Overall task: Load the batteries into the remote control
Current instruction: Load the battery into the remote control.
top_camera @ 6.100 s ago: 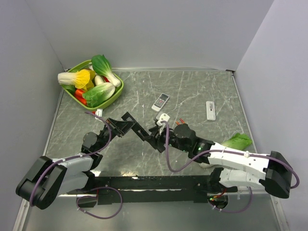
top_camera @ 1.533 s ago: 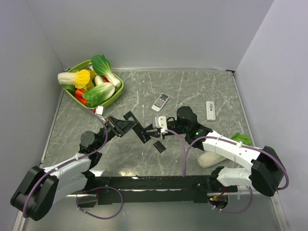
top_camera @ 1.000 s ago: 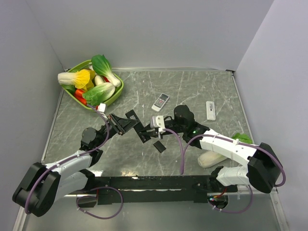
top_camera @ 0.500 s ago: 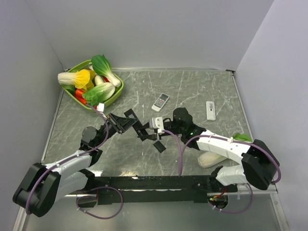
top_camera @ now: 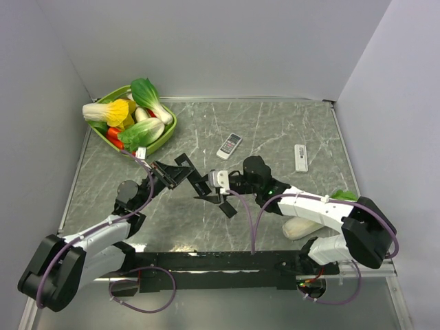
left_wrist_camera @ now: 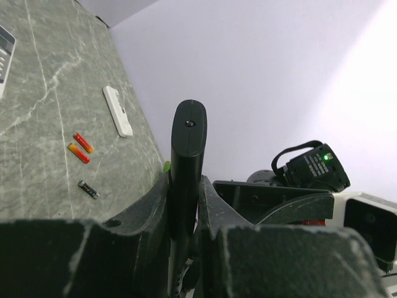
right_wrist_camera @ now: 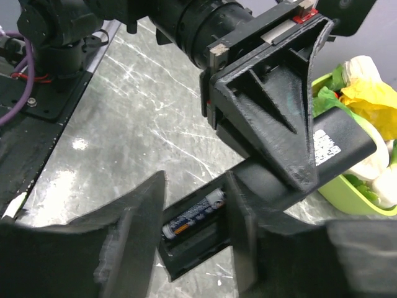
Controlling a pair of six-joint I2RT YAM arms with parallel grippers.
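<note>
My left pincer (left_wrist_camera: 185, 197) is clamped on the black remote (left_wrist_camera: 188, 139), which stands edge-on between its fingers. The remote's lower part is lost behind them, and its open side does not show from this wrist. My right pincer (right_wrist_camera: 193, 205) is partly spread and holds nothing, with a finger to either side of the open bay (right_wrist_camera: 189, 248) at the remote's end. One battery (right_wrist_camera: 193, 215), dark with a silvery tip, lies in that bay. I cannot tell whether it is fully seated, and my own fingers cut off the rest of the bay. The left pincer's frame fills much of the right wrist's view.

Three loose batteries (left_wrist_camera: 83, 143) lie on the table (left_wrist_camera: 37, 124) beyond: two orange-red ones side by side and one dark one apart from them. From above I cannot make them out. A white remote (left_wrist_camera: 118, 110) lies near them, and a grey remote (left_wrist_camera: 4, 49) is cut off at the picture's edge. Seen from above, a small black piece (top_camera: 228, 208) lies flat just beside my right pincer; I cannot tell what it is.

Both my arms reach forward, angled inward, and meet over the middle of the table. The basket (top_camera: 172, 125) of vegetables sits in the far left corner.
</note>
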